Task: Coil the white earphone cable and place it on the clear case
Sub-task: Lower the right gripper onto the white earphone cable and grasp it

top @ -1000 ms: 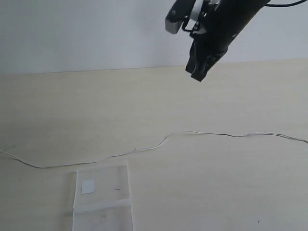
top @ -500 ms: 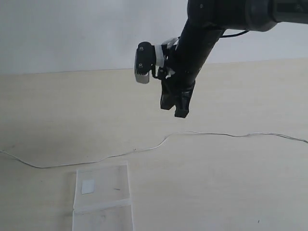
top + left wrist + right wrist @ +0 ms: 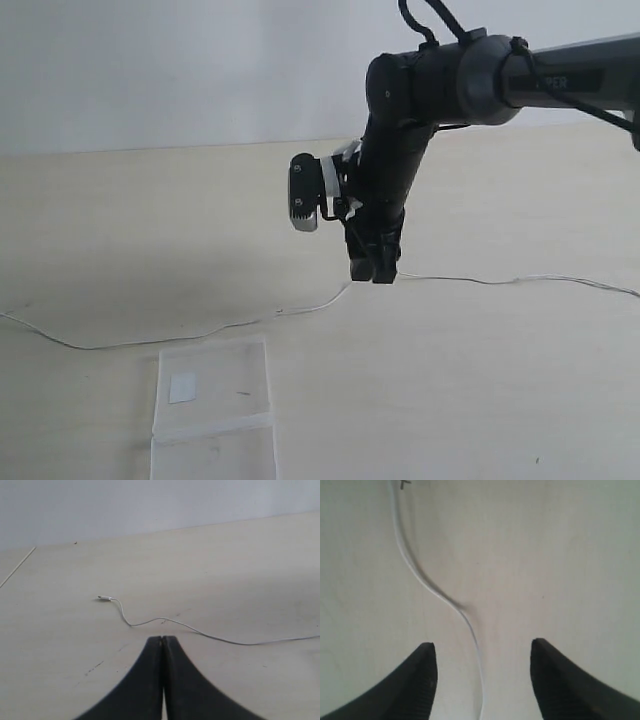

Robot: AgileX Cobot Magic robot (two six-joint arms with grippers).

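We see a pale worktop carrying everything. The right arm reaches down from the upper right of the exterior view, with a wrist camera on its side. The clear case lies flat at the near left. The right hand points down at the white earphone cable, fingers spread, the wire passing between them ungripped; we can't tell if the tips touch the worktop. The left hand is pressed together, well above the worktop. The cable lies uncoiled across the worktop, beyond the case and apart from it. A small white sticker is on the case. The cable's plug lies ahead of the left hand.
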